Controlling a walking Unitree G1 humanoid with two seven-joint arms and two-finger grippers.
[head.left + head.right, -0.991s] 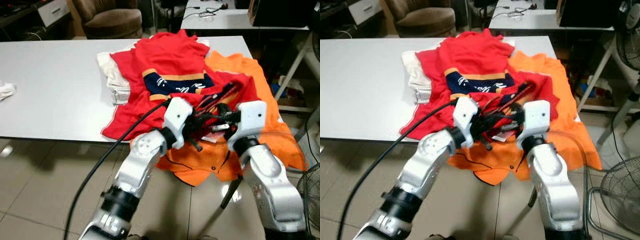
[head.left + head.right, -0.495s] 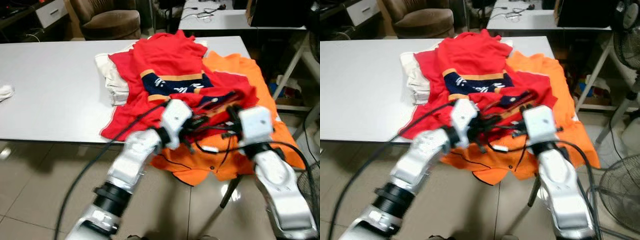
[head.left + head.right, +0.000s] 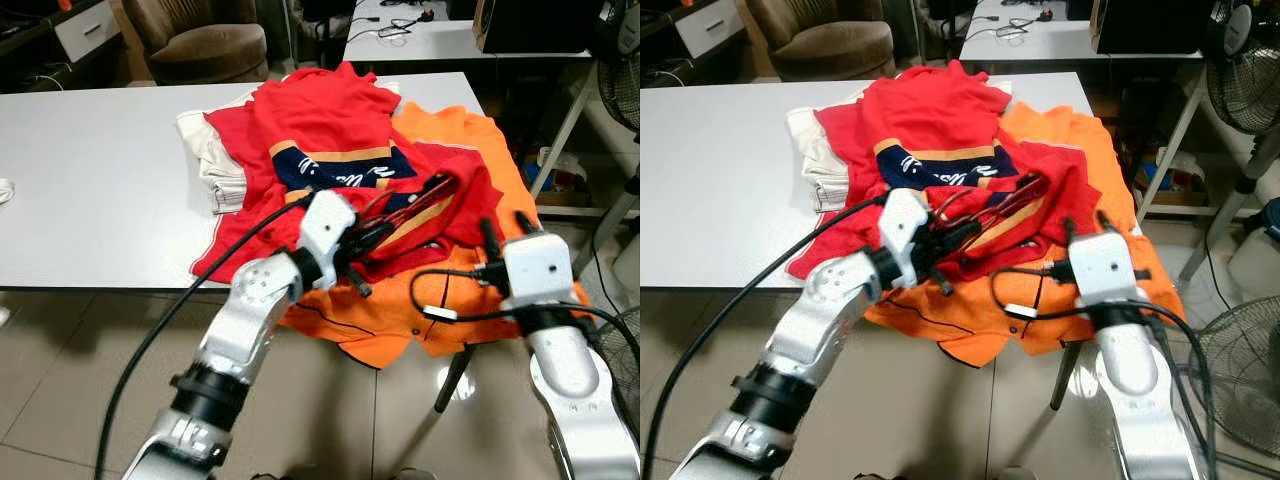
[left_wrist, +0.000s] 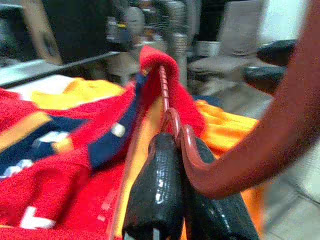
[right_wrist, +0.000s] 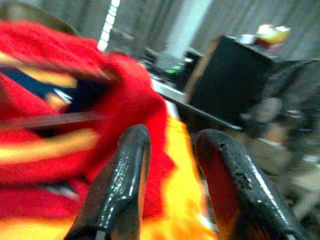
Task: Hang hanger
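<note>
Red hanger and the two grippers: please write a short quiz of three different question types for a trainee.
1. True or false: the left gripper is shut on the red hanger.
2. The right gripper is: A) open, holding nothing; B) shut on the hanger.
3. Fill in: the garment draping over the edge of the white table is the ___ shirt.

Key: 1 true; 2 A; 3 orange.
</note>
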